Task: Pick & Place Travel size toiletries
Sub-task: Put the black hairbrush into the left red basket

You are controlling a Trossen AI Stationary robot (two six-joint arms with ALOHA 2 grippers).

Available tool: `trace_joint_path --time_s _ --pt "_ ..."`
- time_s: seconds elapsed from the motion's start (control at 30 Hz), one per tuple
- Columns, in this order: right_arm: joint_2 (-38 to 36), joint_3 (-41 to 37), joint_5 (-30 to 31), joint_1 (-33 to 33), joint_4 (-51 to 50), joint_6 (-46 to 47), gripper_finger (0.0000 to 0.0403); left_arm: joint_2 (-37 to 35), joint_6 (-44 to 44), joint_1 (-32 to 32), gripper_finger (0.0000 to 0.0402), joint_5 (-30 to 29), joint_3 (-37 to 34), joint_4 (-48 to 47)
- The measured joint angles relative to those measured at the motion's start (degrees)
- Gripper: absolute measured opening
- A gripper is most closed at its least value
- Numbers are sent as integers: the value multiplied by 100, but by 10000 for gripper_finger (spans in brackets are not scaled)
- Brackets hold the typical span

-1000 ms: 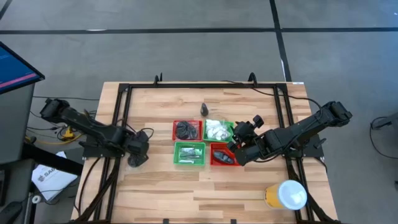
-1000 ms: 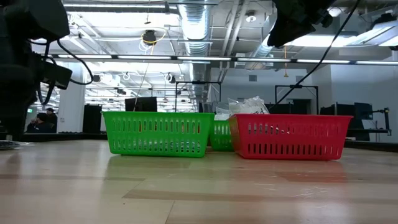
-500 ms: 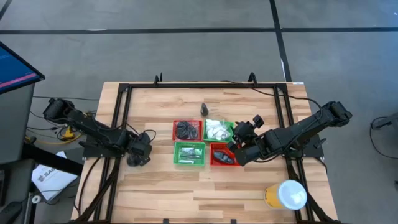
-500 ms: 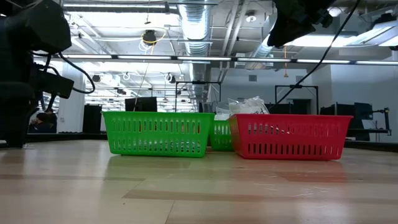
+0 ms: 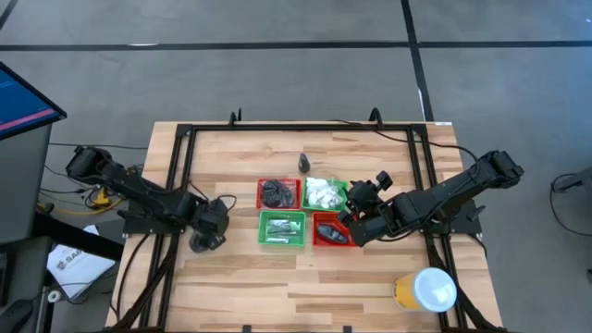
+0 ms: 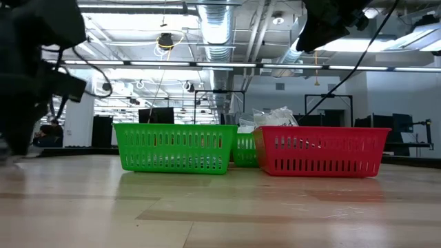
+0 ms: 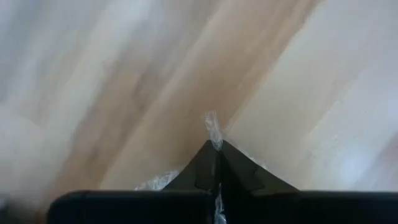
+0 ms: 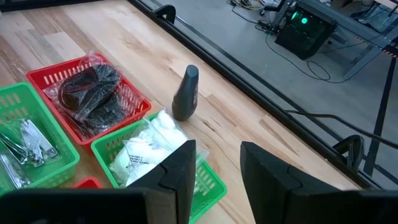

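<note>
Left hand (image 7: 217, 149) now clamped on clear wrapper (image 7: 213, 126), earlier open

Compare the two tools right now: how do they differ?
The left tool is shut, pinching a scrap of clear crinkly wrapper low over bare table left of the baskets; the right tool stands open, empty, above the green basket of white packets. Both are dark two-finger tools.

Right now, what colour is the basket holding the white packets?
Green; the basket with the white packets shows best in the right wrist view.
</note>
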Motion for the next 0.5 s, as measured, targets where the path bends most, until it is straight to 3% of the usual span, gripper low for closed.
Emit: trace_joint_path --time_s 0.2,0.5 --pt "0 0 0 0 0 0 116 -2 325 5 0 -590 523 -94" --pt "0 0 0 0 2 2 116 -9 925 145 0 -2088 1411 127"
